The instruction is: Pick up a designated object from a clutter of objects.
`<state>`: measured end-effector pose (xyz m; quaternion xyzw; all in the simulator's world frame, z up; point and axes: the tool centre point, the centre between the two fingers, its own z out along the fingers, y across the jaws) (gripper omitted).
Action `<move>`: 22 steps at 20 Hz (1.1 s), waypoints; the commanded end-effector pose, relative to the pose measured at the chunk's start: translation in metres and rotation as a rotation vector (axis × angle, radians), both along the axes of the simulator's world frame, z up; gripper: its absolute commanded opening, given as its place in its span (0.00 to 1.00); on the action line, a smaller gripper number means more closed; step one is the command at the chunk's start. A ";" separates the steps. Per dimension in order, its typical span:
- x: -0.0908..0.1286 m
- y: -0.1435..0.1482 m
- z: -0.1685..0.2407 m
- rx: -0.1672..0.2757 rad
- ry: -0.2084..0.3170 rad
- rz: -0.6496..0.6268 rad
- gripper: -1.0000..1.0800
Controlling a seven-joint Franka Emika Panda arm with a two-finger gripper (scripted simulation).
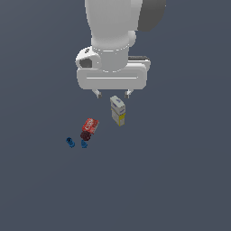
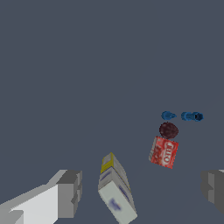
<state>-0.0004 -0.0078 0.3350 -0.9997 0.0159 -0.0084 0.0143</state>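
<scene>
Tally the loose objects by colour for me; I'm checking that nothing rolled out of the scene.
White-and-yellow carton: 1
Red box: 1
Dark maroon round item: 1
Blue pieces: 2
Total: 5

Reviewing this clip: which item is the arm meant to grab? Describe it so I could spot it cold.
Start at the big white gripper hanging open over the grey floor. Just below its fingertips stands the carton, apart from the other items. It is the largest piece, a tall box, white on top with a bluish label and yellow at the bottom, unlike the smaller red box, dark round item and two tiny blue pieces.
</scene>
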 end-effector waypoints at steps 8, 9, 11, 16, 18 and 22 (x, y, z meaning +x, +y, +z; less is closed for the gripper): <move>0.000 -0.012 -0.004 -0.009 0.003 -0.035 0.96; 0.000 -0.014 -0.005 -0.011 0.003 -0.041 0.96; 0.000 -0.017 -0.005 -0.012 0.003 -0.050 0.96; -0.001 -0.016 -0.006 -0.012 0.003 -0.042 0.96; -0.003 -0.015 -0.009 -0.013 0.003 -0.030 0.96; -0.009 -0.012 -0.017 -0.015 0.004 0.010 0.96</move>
